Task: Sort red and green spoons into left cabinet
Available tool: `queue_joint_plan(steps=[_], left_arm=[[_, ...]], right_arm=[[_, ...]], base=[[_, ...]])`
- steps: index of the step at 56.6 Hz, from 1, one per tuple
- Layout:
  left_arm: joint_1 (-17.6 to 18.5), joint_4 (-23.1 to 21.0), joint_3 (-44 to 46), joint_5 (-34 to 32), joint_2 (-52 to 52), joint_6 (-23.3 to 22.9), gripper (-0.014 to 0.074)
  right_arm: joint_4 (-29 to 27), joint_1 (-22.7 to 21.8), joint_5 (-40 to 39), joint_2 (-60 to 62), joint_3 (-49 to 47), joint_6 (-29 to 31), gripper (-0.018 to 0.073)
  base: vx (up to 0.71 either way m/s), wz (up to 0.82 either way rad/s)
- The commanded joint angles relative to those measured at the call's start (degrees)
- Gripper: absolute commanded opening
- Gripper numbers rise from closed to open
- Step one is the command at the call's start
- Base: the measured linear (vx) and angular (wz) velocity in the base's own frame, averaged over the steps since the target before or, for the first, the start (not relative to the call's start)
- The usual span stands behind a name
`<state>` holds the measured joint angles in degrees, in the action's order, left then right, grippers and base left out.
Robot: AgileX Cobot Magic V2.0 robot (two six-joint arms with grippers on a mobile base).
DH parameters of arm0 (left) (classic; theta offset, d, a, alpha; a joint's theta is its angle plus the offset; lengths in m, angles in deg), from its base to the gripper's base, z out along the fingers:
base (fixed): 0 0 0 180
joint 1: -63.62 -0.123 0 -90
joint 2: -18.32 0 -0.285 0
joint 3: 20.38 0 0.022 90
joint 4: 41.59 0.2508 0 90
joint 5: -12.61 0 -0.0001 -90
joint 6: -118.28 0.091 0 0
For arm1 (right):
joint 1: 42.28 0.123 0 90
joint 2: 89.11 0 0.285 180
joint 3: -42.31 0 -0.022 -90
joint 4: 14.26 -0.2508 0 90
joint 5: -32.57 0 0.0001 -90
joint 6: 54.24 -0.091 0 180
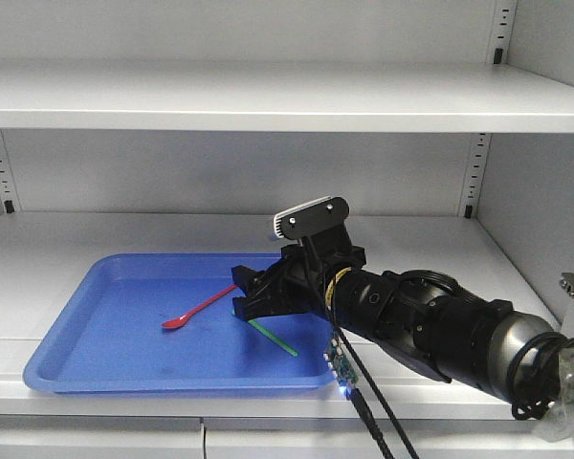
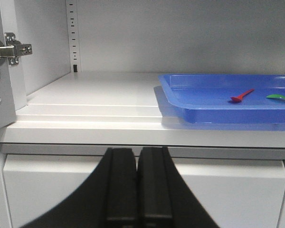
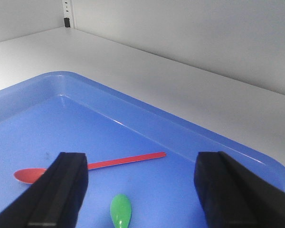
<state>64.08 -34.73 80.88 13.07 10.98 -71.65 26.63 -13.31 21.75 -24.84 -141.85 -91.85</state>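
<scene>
Tray [image 1: 96, 325]: blue, on the cabinet [image 1: 268, 96] shelf.
Red spoon [image 1: 199, 309]: flat in tray.
Green spoon [image 1: 273, 337]: beside it, partly hidden by arm.
Right gripper [image 3: 142, 190]: wide apart over green spoon, holding nothing.
Left gripper [image 2: 137, 190]: pressed together, empty, in front of shelf edge.
Hinge [image 2: 9, 50]: left wall.

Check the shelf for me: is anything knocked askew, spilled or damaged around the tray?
Nothing stands out. The blue tray sits flat on the cabinet shelf, and the red spoon and green spoon both lie inside it, apart from each other. The right hand is open over the green spoon; the left hand is shut in front of the shelf edge.
</scene>
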Motion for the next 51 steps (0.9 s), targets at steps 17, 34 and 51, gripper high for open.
queue_joint_plan(steps=[17, 34, 51], left_arm=[[0.05, -0.5, 0.26, -4.35, -0.98, -0.47, -0.0008], [0.05, -0.5, 0.26, -4.35, -0.98, -0.47, -0.0008], [0.05, -0.5, 0.26, -4.35, -0.98, -0.47, -0.0008]], right_arm=[[-0.13, -0.3, 4.09, 4.94, -1.71, 4.38, 0.0509], [-6.32, -0.97, 14.9, 15.99, 7.1, 9.05, 0.0433], [-16.33, -6.75, 13.98, 31.26, 25.57, 15.77, 0.028]], base=[[0.0, 0.0], [0.0, 0.0], [0.0, 0.0]])
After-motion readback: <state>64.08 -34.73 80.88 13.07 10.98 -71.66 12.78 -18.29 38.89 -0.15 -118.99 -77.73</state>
